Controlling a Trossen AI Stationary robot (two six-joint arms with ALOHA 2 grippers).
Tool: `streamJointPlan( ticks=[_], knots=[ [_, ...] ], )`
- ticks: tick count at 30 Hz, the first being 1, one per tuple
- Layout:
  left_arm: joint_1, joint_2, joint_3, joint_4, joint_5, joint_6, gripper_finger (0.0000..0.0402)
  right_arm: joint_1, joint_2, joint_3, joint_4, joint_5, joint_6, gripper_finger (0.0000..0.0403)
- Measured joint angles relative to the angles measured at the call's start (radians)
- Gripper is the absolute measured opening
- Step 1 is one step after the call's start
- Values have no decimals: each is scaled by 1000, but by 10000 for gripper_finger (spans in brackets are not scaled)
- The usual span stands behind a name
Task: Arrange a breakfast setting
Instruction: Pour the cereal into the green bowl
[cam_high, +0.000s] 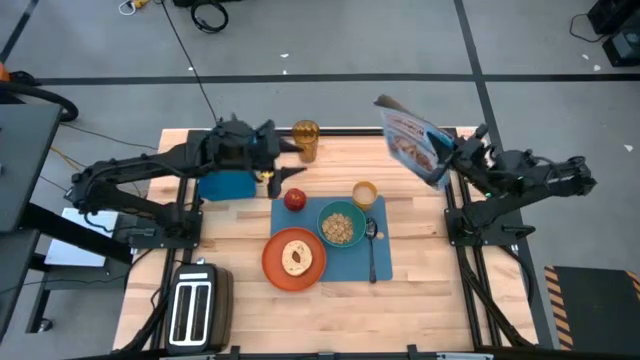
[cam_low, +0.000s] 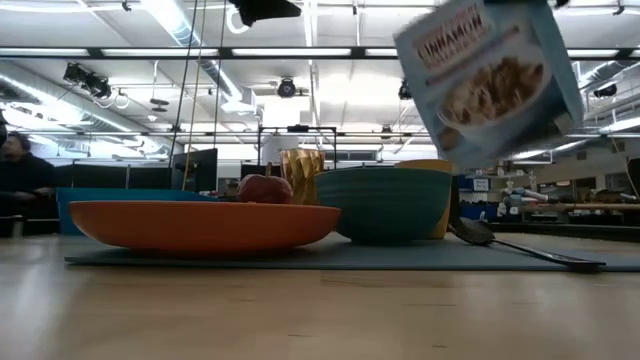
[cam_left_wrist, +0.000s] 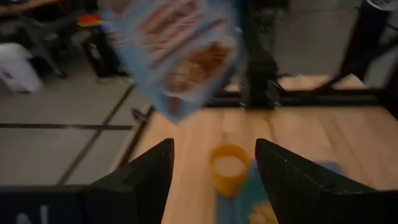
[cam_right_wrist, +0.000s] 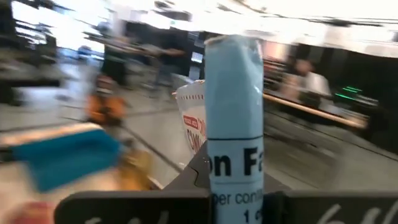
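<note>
Right hand (cam_high: 447, 160): You see it clenched on a light-blue cereal box (cam_high: 412, 140), held tilted in the air over the far right corner of the wooden surface (cam_high: 420, 300); the wrist view shows the box's narrow side gripped between the dark fingers.
Left hand (cam_high: 283, 165): You see it released, fingers spread and grasping nothing, hovering just past the blue bin (cam_high: 225, 185) near the far edge, pointed across at the cup and the raised box.
Placemat (cam_high: 385, 262): Blue and flat, it lies at the centre of the surface.
Plate (cam_high: 294, 259): Orange and round, it sits on the placemat's left edge, partly over the wood, with the bagel-like bread (cam_high: 297, 258) at its middle.
Bowl (cam_high: 342, 224): Teal, it stands on the placemat just right of the plate, and the high view shows cereal inside.
Spoon (cam_high: 371, 247): Metal, it lies on the placemat just right of the bowl, handle toward the near edge.
Cup (cam_high: 364, 194): Small and orange, it stands at the placemat's far edge, behind the bowl.
Apple (cam_high: 294, 199): Red, it rests at the placemat's far left corner.
Others: An amber glass (cam_high: 305, 141) stands by the far edge; a silver toaster (cam_high: 194, 309) sits at the near left corner.
</note>
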Motion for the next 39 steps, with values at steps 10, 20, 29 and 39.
streamJointPlan(
  ticks=[10,20,29,39],
  knots=[
    [-129,42,0,-6,2,-2,231,-164,-127,-515,665,60,-219,9],
    [-206,69,0,-13,1,-3,231,-235,-120,-752,896,65,-144,12],
    [-205,72,-2,-5,-1,-4,231,-242,-119,-754,943,236,-148,45],
    [-202,72,-2,-2,0,-3,231,-197,-119,-755,932,147,-125,143]
  ],
)
